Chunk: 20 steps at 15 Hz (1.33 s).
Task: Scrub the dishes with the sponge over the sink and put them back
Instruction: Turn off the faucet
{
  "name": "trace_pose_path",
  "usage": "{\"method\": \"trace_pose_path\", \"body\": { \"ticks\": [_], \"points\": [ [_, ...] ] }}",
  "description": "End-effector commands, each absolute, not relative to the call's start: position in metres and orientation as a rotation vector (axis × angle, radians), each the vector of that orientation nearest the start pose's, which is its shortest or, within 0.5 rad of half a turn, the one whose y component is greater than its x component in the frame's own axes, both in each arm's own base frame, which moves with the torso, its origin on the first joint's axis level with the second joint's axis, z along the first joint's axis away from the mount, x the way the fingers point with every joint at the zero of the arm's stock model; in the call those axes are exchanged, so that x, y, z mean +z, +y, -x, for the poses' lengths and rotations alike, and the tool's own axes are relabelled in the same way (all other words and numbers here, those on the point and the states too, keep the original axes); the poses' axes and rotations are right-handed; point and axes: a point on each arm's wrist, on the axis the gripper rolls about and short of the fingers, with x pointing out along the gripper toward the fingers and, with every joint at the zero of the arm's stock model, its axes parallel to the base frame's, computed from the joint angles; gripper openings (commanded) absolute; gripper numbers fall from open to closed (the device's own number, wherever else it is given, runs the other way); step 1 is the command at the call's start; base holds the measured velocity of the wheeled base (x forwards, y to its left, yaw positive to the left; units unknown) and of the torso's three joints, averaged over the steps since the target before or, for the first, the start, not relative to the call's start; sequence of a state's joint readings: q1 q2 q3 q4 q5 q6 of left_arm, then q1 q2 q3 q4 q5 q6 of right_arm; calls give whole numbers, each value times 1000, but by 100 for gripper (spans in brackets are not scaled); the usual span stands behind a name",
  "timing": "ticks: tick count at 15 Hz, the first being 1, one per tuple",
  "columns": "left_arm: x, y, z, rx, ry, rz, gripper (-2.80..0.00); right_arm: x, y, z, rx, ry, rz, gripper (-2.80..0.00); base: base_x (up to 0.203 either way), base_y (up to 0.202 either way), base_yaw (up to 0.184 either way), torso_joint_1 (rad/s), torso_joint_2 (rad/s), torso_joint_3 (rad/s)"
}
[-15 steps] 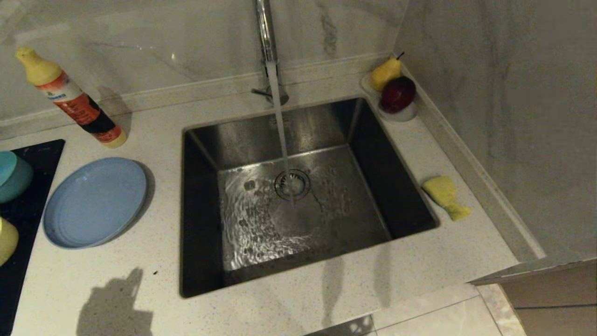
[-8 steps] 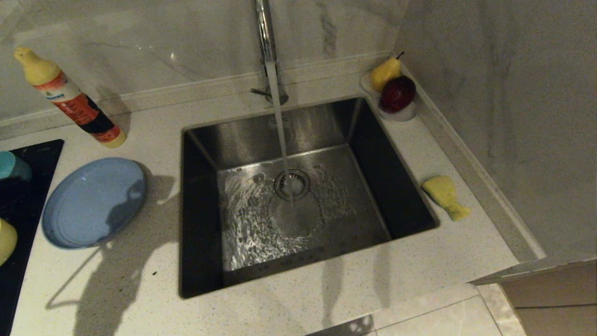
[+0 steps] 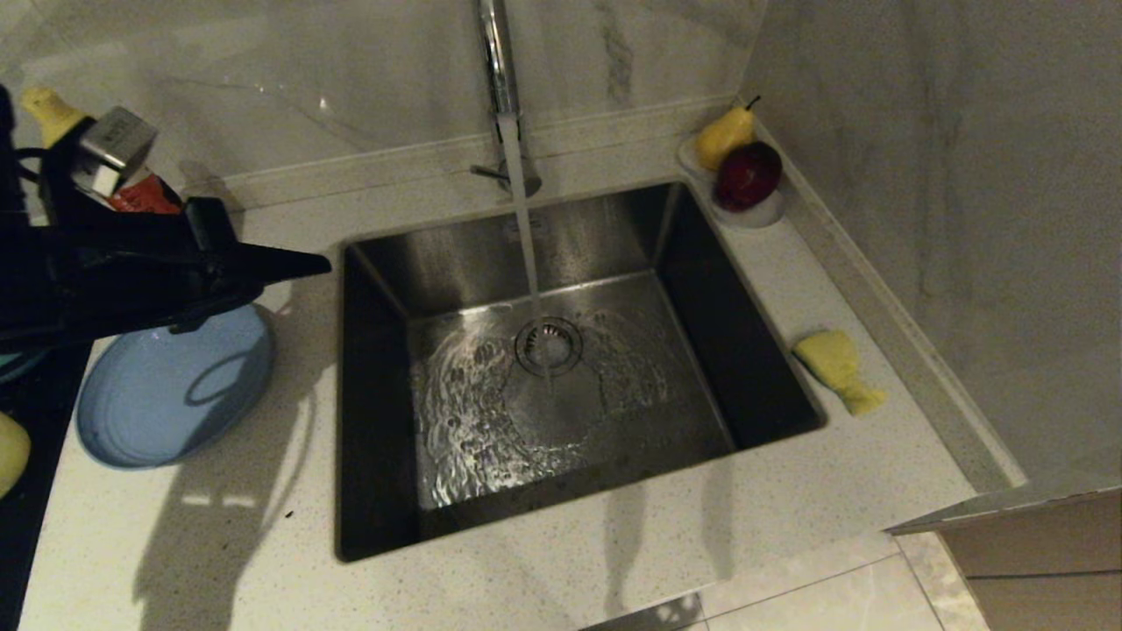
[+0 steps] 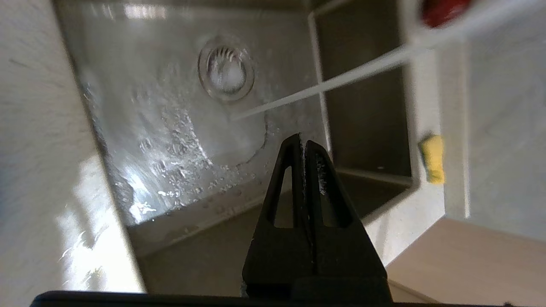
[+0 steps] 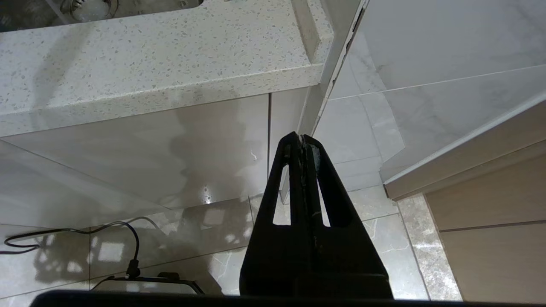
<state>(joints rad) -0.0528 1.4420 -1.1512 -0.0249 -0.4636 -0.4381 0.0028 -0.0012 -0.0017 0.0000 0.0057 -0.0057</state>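
— Swinging in from the left since a second ago, the left gripper (image 3: 316, 263) now hangs over the counter (image 3: 561, 578), its tip at the sink's (image 3: 377, 491) left rim, above the far edge of the plate (image 3: 149, 412). Before, only its shadow showed.

— Jaws?

— Pressed together, holding nothing. The left wrist view shows the fingertips (image 4: 308, 147) closed over the wet sink floor.

— Where are the dishes?

— The light-blue plate lies on the counter left of the sink. A sliver of the pale-yellow bowl (image 3: 10, 451) shows at the left edge on the black cooktop (image 3: 26, 517); the teal bowl is mostly hidden behind the arm.

— And the sponge?

— The sponge (image 3: 837, 368) lies on the counter right of the sink, untouched. Water (image 3: 526, 237) runs from the tap (image 3: 498, 61) onto the drain (image 3: 550, 346).

— The right gripper?

— The right gripper (image 5: 302, 138) is parked above counter height, out past the front edge, pointing at the floor tiles (image 5: 384, 238), jaws closed and empty.

— Anything else?

— A pear (image 3: 724, 136) and red apple (image 3: 747, 175) in a white dish (image 3: 754, 217) at the back corner, and a soap bottle (image 3: 53, 118) behind the arm.
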Motion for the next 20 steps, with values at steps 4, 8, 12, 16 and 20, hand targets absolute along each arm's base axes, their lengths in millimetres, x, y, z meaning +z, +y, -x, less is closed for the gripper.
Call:
{"method": "trace_pose_path", "body": {
  "ticks": [4, 8, 12, 16, 20],
  "points": [
    [245, -34, -328, -441, 462, 562, -280, 76, 0, 23, 9, -2, 6, -280, 0, 0, 0, 0, 0, 0],
    [253, -49, -330, -533, 456, 585, -280, 76, 0, 23, 9, -3, 6, -280, 0, 0, 0, 0, 0, 0],
    [256, -55, -329, -567, 457, 592, -280, 76, 0, 23, 9, -3, 6, -280, 0, 0, 0, 0, 0, 0],
    [263, -64, -329, -612, 453, 607, -280, 76, 0, 23, 9, -3, 6, -280, 0, 0, 0, 0, 0, 0],
    [268, -78, -329, -658, 450, 599, -280, 76, 0, 23, 9, -3, 6, -280, 0, 0, 0, 0, 0, 0]
  ]
}}
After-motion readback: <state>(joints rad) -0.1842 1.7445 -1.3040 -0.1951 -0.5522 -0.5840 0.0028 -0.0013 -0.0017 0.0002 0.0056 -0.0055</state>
